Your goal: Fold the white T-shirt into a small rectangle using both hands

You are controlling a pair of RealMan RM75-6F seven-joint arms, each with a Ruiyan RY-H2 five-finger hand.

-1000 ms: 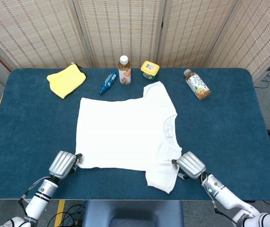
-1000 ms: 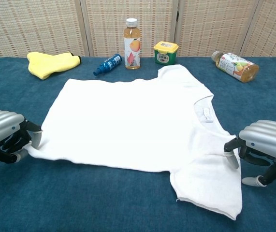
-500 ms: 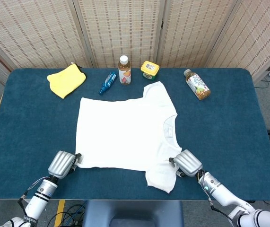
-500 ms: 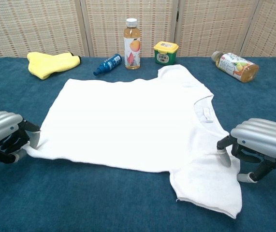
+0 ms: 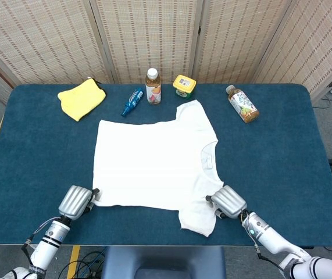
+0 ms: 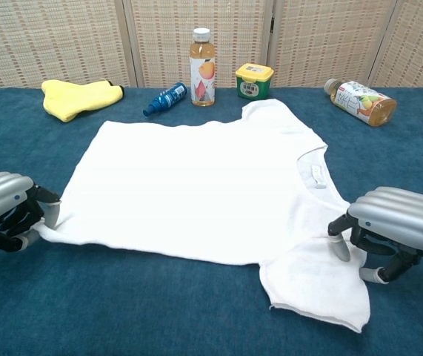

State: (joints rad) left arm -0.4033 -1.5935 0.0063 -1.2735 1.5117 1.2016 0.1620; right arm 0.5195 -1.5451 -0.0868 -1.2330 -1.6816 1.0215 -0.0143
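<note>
white t-shirt (image 5: 154, 163) lies flat mid table (image 5: 282, 151), near sleeve by right hand (image 6: 398, 226). left hand (image 6: 4, 211) fingers curled at the near hem corner, pinching it. right hand touches the sleeve; grip can't be told, fingertips partly hidden. both arms cut off by frame.

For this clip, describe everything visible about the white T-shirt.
The T-shirt is plain white, soft-looking fabric, spread flat and unfolded on the blue table. Its neck, with a small tag inside, points toward the robot's right; one sleeve lies toward the bottles, the other toward the near edge. The hem is on the left side. The left robot hand touches the near hem corner; the right robot hand rests on the near sleeve by the shoulder. The left hand grips it; whether the right hand does is unclear.
</note>
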